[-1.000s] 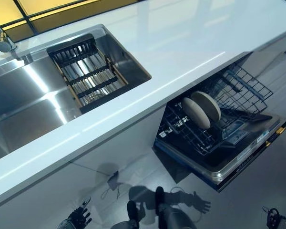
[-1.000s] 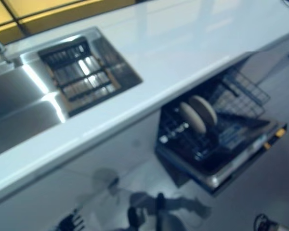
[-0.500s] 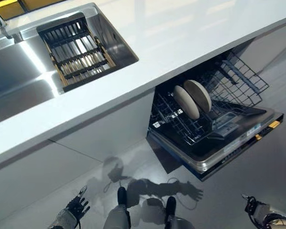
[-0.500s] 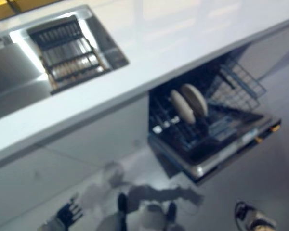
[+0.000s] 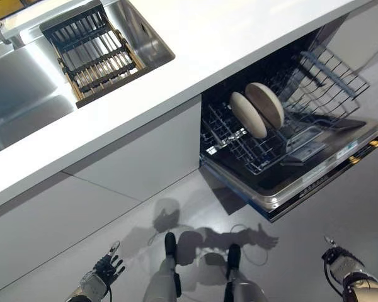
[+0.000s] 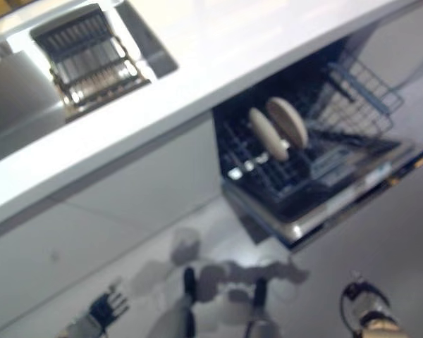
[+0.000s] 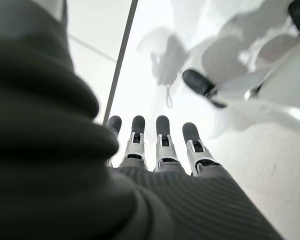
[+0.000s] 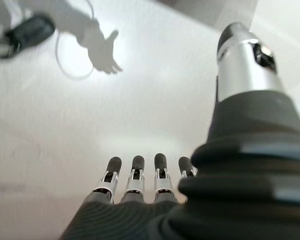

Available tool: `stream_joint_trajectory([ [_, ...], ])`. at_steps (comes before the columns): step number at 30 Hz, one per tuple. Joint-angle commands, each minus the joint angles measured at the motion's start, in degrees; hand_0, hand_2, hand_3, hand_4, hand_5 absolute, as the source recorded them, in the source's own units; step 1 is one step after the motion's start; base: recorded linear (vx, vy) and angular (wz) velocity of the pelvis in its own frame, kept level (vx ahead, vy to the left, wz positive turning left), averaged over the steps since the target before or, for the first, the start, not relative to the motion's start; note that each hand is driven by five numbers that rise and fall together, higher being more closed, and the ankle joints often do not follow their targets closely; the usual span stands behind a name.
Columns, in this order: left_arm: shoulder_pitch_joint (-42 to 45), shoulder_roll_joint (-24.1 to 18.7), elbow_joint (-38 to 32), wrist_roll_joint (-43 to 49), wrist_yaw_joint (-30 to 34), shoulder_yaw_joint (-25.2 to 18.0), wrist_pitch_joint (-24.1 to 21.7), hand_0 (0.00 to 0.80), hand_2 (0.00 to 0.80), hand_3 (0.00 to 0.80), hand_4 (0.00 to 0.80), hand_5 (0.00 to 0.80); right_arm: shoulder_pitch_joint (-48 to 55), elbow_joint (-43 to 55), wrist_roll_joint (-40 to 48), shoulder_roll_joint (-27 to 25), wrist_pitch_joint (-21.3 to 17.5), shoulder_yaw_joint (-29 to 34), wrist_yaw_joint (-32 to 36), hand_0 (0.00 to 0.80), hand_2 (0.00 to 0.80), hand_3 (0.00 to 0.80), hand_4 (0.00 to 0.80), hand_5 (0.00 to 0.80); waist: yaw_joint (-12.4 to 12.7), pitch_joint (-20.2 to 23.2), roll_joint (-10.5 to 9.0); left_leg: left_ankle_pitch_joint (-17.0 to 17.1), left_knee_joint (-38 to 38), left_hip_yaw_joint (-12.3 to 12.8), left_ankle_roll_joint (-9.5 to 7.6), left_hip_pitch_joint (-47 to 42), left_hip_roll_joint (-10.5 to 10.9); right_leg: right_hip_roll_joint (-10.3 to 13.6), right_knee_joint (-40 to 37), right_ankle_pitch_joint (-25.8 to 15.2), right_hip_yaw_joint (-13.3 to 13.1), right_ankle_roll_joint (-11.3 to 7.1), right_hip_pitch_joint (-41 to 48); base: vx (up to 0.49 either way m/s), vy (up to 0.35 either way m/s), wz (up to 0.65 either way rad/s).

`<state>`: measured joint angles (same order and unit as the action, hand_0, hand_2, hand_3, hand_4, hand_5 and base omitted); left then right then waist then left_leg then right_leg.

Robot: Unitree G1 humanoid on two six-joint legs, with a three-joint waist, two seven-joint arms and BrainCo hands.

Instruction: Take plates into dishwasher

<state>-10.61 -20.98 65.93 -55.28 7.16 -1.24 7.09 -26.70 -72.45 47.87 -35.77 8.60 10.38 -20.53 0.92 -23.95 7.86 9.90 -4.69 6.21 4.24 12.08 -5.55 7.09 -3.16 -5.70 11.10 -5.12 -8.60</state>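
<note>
Two plates (image 5: 257,113) stand racked in the dishwasher (image 5: 315,170); both robot hands hang open, empty.

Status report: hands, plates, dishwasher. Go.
Left robot hand open, empty, low by floor. Right robot hand open, empty. Two plates upright in dishwasher rack, door down. Nothing blocking.

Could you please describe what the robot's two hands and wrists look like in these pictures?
Both match. The left hand has a row of silver fingers with rounded dark tips, running back into a dark ribbed cover over the hand and wrist. The right hand has the same silver fingers, dark tips and ribbed cover, plus a thick silver thumb with a dark tip set apart from the row. No markings show on either.
</note>
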Motion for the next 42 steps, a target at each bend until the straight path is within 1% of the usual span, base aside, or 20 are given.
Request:
stream_joint_trajectory([
  [1,-2.8,-0.8,2.8,-2.2,1.0,0.3,-1.1,0.000,0.000,0.000,0.000,0.000,-3.4,-1.3,4.0,-5.6,-2.4,-1.2,-0.4,0.000,0.000,0.000,0.000,0.000,0.9,-2.6,-0.87,-7.1,5.9,-1.8,-5.62,1.8,5.5,1.0,16.7,12.1,1.5,6.07,-4.4,-0.064,0.059,-0.15],
  [4,-3.3,-0.2,3.0,-3.4,1.6,0.6,-0.8,0.000,0.000,0.000,0.000,0.000,-6.4,-0.7,7.9,-7.5,-3.8,-0.7,2.7,0.000,0.000,0.000,0.000,0.000,0.5,-4.0,0.94,-7.5,9.2,-1.9,-5.60,4.2,6.4,1.7,21.2,13.7,0.8,6.87,-7.5,-0.050,0.074,-0.23],
  [7,-3.5,1.2,2.9,-4.4,2.7,0.9,-1.1,0.000,0.000,0.000,0.000,0.000,-8.4,0.3,10.5,-8.1,-6.0,0.0,5.6,0.000,0.000,0.000,0.000,0.000,0.1,-4.8,2.22,-7.8,11.2,-1.7,-5.73,6.1,7.0,2.6,25.6,15.3,0.1,7.31,-10.7,-0.005,0.030,-0.03],
  [9,-3.8,2.1,1.9,-5.1,2.5,1.8,-1.3,0.000,0.000,0.000,0.000,0.000,-11.3,1.1,12.5,-8.8,-6.8,0.1,7.2,0.000,0.000,0.000,0.000,0.000,0.1,-5.5,2.80,-7.5,11.9,-1.8,-5.93,7.7,7.4,2.8,27.9,15.7,-0.6,7.39,-13.4,-0.038,-0.045,0.05],
  [12,-3.8,2.6,1.0,-5.9,2.0,2.2,-1.4,0.000,0.000,0.000,0.000,0.000,-14.2,1.8,14.6,-8.9,-7.1,-0.4,9.6,0.000,0.000,0.000,0.000,0.000,0.4,-5.8,2.88,-7.2,12.7,-2.0,-6.00,9.6,7.7,3.1,31.0,16.4,-0.6,7.51,-16.4,-0.034,-0.088,0.20],
  [14,-2.8,3.4,0.0,-6.3,1.6,2.6,-1.9,0.000,0.000,0.000,0.000,0.000,-16.9,3.2,16.3,-8.9,-6.6,-1.5,13.7,0.000,0.000,0.000,0.000,0.000,1.1,-5.8,3.01,-7.0,13.7,-2.4,-5.84,11.4,7.8,3.2,33.5,17.4,-0.3,7.94,-18.6,-0.021,-0.076,0.27],
  [15,-2.7,3.5,-0.2,-6.3,1.5,2.6,-2.0,0.000,0.000,0.000,0.000,0.000,-17.1,3.2,16.4,-8.9,-6.6,-1.7,13.9,0.000,0.000,0.000,0.000,0.000,1.1,-5.8,2.99,-7.0,14.0,-2.4,-5.81,11.7,7.9,3.3,33.9,17.5,-0.3,8.00,-18.9,-0.022,-0.057,0.22],
  [18,-1.2,4.0,-2.3,-6.5,0.7,2.6,-3.0,0.000,0.000,0.000,0.000,0.000,-21.7,6.0,12.5,-9.0,-4.9,-4.9,17.0,0.000,0.000,0.000,0.000,0.000,2.4,-5.8,3.19,-6.8,15.3,-3.6,-5.91,13.8,8.5,3.7,37.6,18.9,0.0,8.56,-21.6,-0.028,-0.052,0.18],
  [19,-1.1,4.1,-2.5,-6.6,0.5,2.5,-3.1,0.000,0.000,0.000,0.000,0.000,-22.2,6.1,12.2,-9.0,-4.8,-5.2,17.1,0.000,0.000,0.000,0.000,0.000,2.4,-5.8,3.20,-6.8,15.4,-3.7,-5.93,14.0,8.6,3.8,38.0,19.1,0.0,8.60,-21.8,-0.028,-0.039,0.15],
  [21,-0.5,4.3,-4.3,-6.8,0.0,2.7,-3.0,0.000,0.000,0.000,0.000,0.000,-26.3,8.0,11.0,-9.2,-3.9,-8.0,18.4,0.000,0.000,0.000,0.000,0.000,3.5,-5.8,3.33,-6.5,16.1,-4.5,-5.94,15.0,9.1,4.1,40.5,20.0,0.2,9.03,-23.3,-0.028,-0.041,0.12],
  [26,0.6,4.6,-7.3,-7.1,-0.8,3.3,-2.6,0.000,0.000,0.000,0.000,0.000,-31.0,12.3,10.7,-8.8,-3.6,-11.8,19.2,0.000,0.000,0.000,0.000,0.000,4.6,-5.8,3.16,-6.3,17.1,-5.7,-5.93,15.6,10.2,4.8,44.4,21.9,0.8,9.71,-24.1,-0.005,-0.044,0.20],
  [29,1.8,4.2,-8.8,-6.5,-0.7,3.3,-1.6,0.000,0.000,0.000,0.000,0.000,-35.5,16.8,10.7,-7.6,-4.1,-15.1,18.2,0.000,0.000,0.000,0.000,0.000,6.1,-5.8,2.51,-6.4,18.1,-6.8,-5.86,15.2,10.8,5.5,46.5,23.0,2.3,10.06,-23.2,0.032,-0.060,0.23],
  [31,2.2,4.1,-9.0,-6.4,-0.5,3.0,-1.5,0.000,0.000,0.000,0.000,0.000,-36.3,18.2,10.7,-7.2,-4.4,-15.8,17.5,0.000,0.000,0.000,0.000,0.000,6.3,-5.8,2.25,-6.4,18.2,-7.0,-5.83,14.9,10.9,5.7,46.8,23.2,2.8,10.04,-22.8,0.057,-0.041,0.24],
  [32,2.6,3.7,-9.4,-6.1,-0.3,2.6,-1.0,0.000,0.000,0.000,0.000,0.000,-37.6,20.6,11.0,-6.6,-5.3,-16.7,17.6,0.000,0.000,0.000,0.000,0.000,7.1,-5.8,1.69,-6.3,18.1,-7.3,-5.75,14.3,10.8,6.1,47.1,23.5,3.8,10.06,-21.8,0.067,-0.037,0.21],
  [33,2.7,3.6,-9.4,-6.0,-0.3,2.6,-1.0,0.000,0.000,0.000,0.000,0.000,-37.6,20.9,11.0,-6.5,-5.4,-16.8,17.5,0.000,0.000,0.000,0.000,0.000,7.0,-5.8,1.66,-6.3,18.1,-7.4,-5.73,14.2,10.8,6.2,47.1,23.5,4.0,10.06,-21.6,0.081,-0.035,0.17],
  [36,3.6,3.3,-9.8,-4.2,0.4,1.7,-0.4,0.000,0.000,0.000,0.000,0.000,-39.5,22.9,11.8,-6.7,-6.6,-16.9,18.5,0.000,0.000,0.000,0.000,0.000,8.3,-5.8,0.84,-6.2,18.0,-8.2,-5.68,12.6,10.9,7.1,46.9,23.8,5.9,9.87,-19.1,0.082,-0.023,0.12],
  [38,4.0,3.1,-9.7,-3.6,1.0,1.5,-0.3,0.000,0.000,0.000,0.000,0.000,-39.9,23.0,12.0,-7.1,-7.1,-16.6,18.7,0.000,0.000,0.000,0.000,0.000,8.6,-5.8,0.67,-6.3,17.9,-8.6,-5.71,12.0,11.0,7.4,46.7,23.9,6.5,9.81,-18.2,0.070,-0.005,0.19],
  [40,4.5,2.8,-9.6,-2.6,2.1,1.2,-0.2,0.000,0.000,0.000,0.000,0.000,-40.9,23.2,13.0,-8.0,-8.5,-15.4,19.3,0.000,0.000,0.000,0.000,0.000,9.4,-5.7,0.32,-6.4,18.2,-9.0,-5.76,11.3,11.1,8.0,46.2,23.9,7.8,9.67,-16.6,0.097,-0.016,0.23],
  [41,4.7,2.8,-9.5,-2.6,2.1,1.2,-0.2,0.000,0.000,0.000,0.000,0.000,-41.1,23.3,13.5,-8.1,-9.0,-15.1,19.4,0.000,0.000,0.000,0.000,0.000,9.5,-5.5,0.11,-6.8,18.2,-9.3,-5.53,11.0,11.2,7.8,45.7,24.0,7.4,9.26,-15.9,0.110,-0.027,0.20],
  [42,4.9,2.8,-9.4,-2.3,2.4,1.1,-0.1,0.000,0.000,0.000,0.000,0.000,-41.5,23.4,14.2,-8.4,-9.5,-14.8,19.6,0.000,0.000,0.000,0.000,0.000,9.8,-5.4,0.07,-6.8,18.5,-9.5,-5.51,10.8,11.1,7.9,45.6,24.0,7.8,9.26,-15.4,0.114,-0.023,0.14],
])
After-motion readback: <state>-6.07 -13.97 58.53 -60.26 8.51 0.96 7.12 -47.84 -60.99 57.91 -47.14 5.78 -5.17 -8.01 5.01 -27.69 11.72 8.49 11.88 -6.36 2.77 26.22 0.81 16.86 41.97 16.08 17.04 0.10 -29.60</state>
